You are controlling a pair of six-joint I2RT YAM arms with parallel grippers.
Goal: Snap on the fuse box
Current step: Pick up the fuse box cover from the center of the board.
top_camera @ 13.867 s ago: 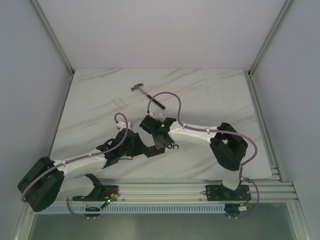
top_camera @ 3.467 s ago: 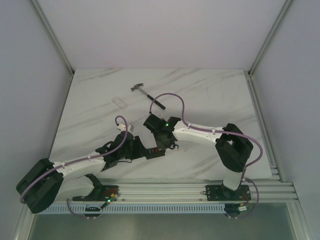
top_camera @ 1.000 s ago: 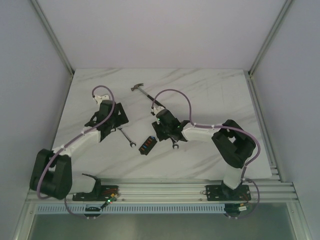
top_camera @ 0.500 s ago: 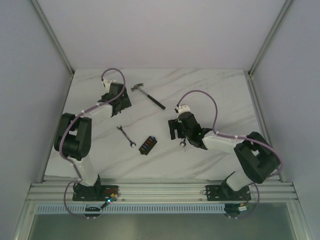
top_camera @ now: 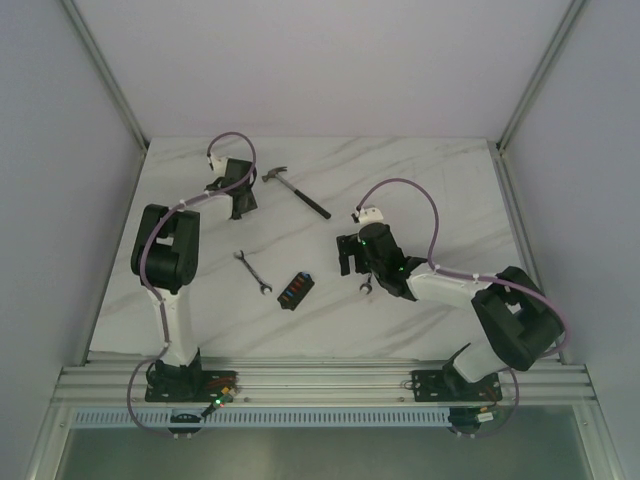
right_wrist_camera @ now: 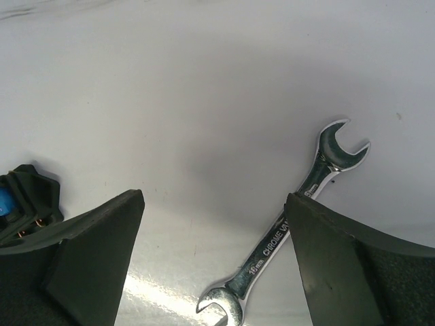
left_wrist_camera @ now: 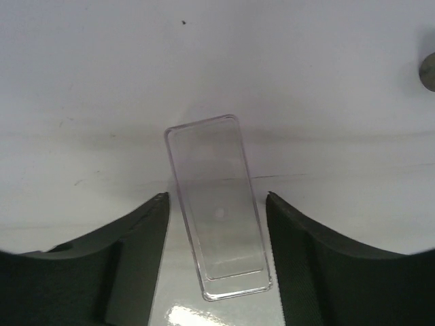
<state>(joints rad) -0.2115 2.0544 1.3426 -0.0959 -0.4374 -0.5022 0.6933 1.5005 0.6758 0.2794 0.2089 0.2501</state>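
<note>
Black, blocky fuse box (top_camera: pixel 296 290) lies ungripped on the veined marble table (top_camera: pixel 430 180). The left gripper (left_wrist_camera: pixel 217 198) straddles a clear rectangular lid (left_wrist_camera: pixel 207 163), jaws parted. The right gripper (right_wrist_camera: pixel 214 197) gapes wide and empty above a chrome wrench (right_wrist_camera: pixel 292 224).

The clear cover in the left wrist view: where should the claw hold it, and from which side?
Take the clear cover across its two long edges, near the middle, coming at a slant from above. It lies flat on the table, thin and narrow, so probably only those edges offer a hold. The left claw stands open astride it.
</note>
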